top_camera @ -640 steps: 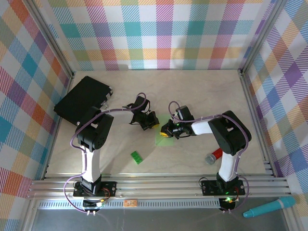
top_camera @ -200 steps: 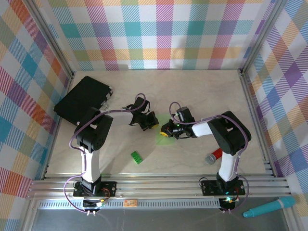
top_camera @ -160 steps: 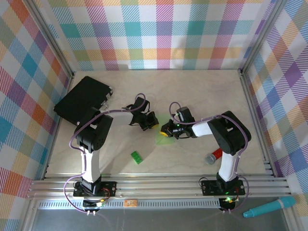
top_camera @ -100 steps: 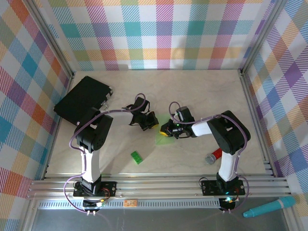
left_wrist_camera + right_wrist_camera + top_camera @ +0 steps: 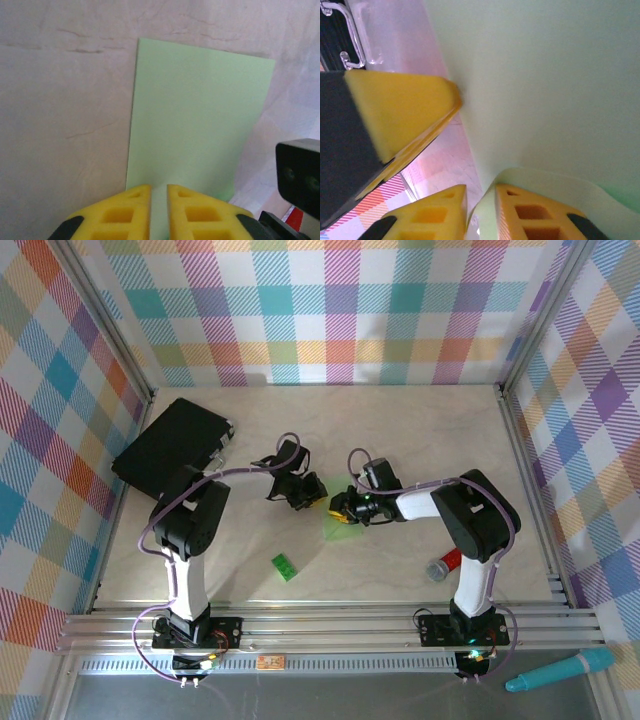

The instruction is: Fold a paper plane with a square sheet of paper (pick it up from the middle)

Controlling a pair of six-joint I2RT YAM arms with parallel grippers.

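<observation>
Well to the left of the pale-green sheet of paper [image 5: 342, 530], a black case [image 5: 172, 447] lies on the tabletop [image 5: 420, 430]. A small green brick [image 5: 285, 567] sits near the sheet's left, toward the arm bases. The left jaws come at the sheet from its left. In the left wrist view their yellow pads [image 5: 117, 215] stand a narrow slit apart, and the sheet [image 5: 197, 120] spreads out ahead of them, its near edge running into that slit. The right jaws meet the sheet from its right. Their pads [image 5: 532, 212] are also slightly parted, and a curled edge of the sheet [image 5: 545, 75] rises in the gap, while one pad of the left jaws reaches the sheet just beside them. Farther right of the sheet lies a red-and-grey cylinder [image 5: 443, 563].
</observation>
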